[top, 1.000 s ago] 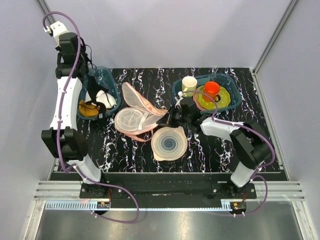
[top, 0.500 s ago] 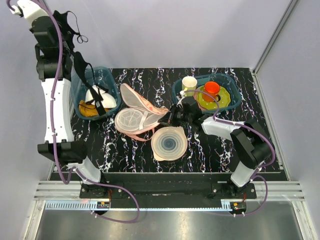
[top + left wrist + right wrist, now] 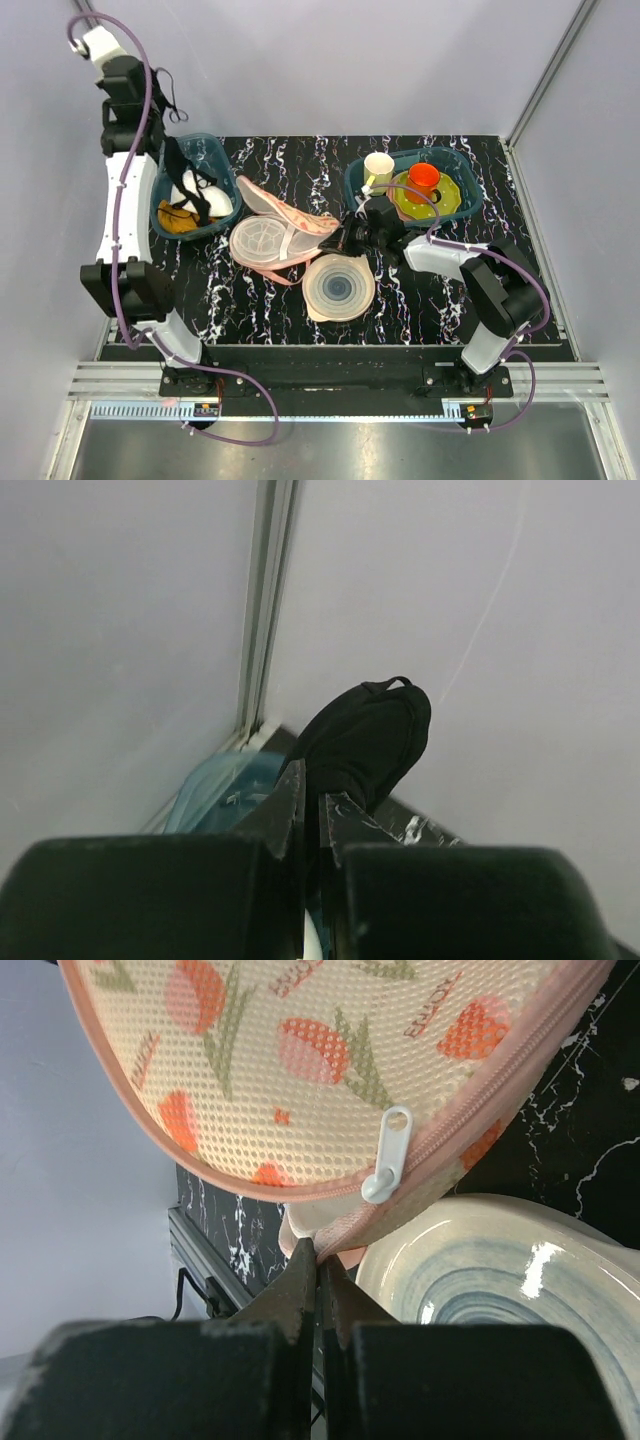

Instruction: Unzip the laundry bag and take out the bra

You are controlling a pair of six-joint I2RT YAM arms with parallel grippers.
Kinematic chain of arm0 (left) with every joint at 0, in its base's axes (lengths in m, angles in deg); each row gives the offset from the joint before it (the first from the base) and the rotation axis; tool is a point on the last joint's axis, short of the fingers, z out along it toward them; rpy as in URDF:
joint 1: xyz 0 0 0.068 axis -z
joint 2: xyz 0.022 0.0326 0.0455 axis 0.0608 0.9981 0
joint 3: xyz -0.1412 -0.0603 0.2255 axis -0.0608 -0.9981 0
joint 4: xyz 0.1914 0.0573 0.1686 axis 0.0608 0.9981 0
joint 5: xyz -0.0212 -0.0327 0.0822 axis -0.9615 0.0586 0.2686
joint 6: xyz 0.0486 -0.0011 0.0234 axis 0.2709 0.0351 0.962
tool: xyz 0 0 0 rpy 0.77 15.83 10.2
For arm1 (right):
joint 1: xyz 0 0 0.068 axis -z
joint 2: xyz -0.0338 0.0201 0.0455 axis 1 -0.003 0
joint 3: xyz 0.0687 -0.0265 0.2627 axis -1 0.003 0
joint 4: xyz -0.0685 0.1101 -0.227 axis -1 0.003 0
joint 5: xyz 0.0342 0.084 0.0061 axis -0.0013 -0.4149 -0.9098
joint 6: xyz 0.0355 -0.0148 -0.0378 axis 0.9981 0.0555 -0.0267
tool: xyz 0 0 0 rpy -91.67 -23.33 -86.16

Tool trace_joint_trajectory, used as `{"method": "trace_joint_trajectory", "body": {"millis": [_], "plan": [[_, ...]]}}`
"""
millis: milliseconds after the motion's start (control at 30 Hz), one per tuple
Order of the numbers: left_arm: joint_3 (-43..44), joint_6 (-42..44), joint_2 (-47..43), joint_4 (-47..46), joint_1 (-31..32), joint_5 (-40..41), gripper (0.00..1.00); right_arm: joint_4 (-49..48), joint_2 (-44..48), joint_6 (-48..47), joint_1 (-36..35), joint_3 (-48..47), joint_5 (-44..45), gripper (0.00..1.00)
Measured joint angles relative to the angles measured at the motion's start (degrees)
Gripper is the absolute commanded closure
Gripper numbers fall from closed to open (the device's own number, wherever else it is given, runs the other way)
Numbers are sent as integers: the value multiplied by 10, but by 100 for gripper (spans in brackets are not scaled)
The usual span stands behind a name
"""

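The laundry bag (image 3: 272, 228) lies open at mid-table, its printed flap folded back and a pale mesh inside showing. In the right wrist view its mesh (image 3: 330, 1050) fills the top, with a white zipper pull (image 3: 388, 1155). My right gripper (image 3: 338, 238) (image 3: 318, 1255) is shut on the bag's pink edge trim. My left gripper (image 3: 160, 132) (image 3: 311, 780) is raised at the far left, shut on a black garment with thin straps (image 3: 185, 180) (image 3: 370, 735) that hangs down into the left basket. No pale pink bra shows apart from the bag.
A teal basket (image 3: 216, 150) at the left holds white domed pieces and orange cloth. A second teal basket (image 3: 455, 215) at the right holds a cream cup, an orange cup and a green plate. A round pale ringed disc (image 3: 338, 287) (image 3: 500, 1270) lies in front of the bag.
My left arm lifted the black garment high out of the left basket, then came partway back down; the garment now hangs into that basket. The right arm and the bag have barely moved.
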Motion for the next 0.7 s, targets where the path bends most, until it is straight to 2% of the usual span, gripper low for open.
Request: {"method": "trace_joint_trajectory", "body": {"millis": [200, 333, 433, 467, 500, 533, 600, 700], "plan": [[-123, -10, 39, -16, -1, 1, 100, -1, 0, 0, 0, 5, 0, 100], [-165, -13, 89, -21, -1, 11, 100, -1, 2, 0, 0, 7, 0, 100], [-180, -17, 117, -19, -1, 22, 88, -2, 4, 0, 0, 10, 1, 100], [-183, -17, 122, -14, -1, 26, 79, -2, 4, 0, 0, 11, 0, 100], [-183, -17, 125, -11, -1, 28, 78, -2, 4, 0, 0, 12, 0, 100], [-183, -17, 125, -9, -1, 32, 79, -2, 4, 0, 0, 12, 0, 100], [-182, -18, 124, -11, -1, 42, 98, -2, 4, 0, 0, 13, 0, 100], [-182, -16, 122, -13, -1, 60, 100, -2, 4, -1, 0, 13, 0, 100]]}}
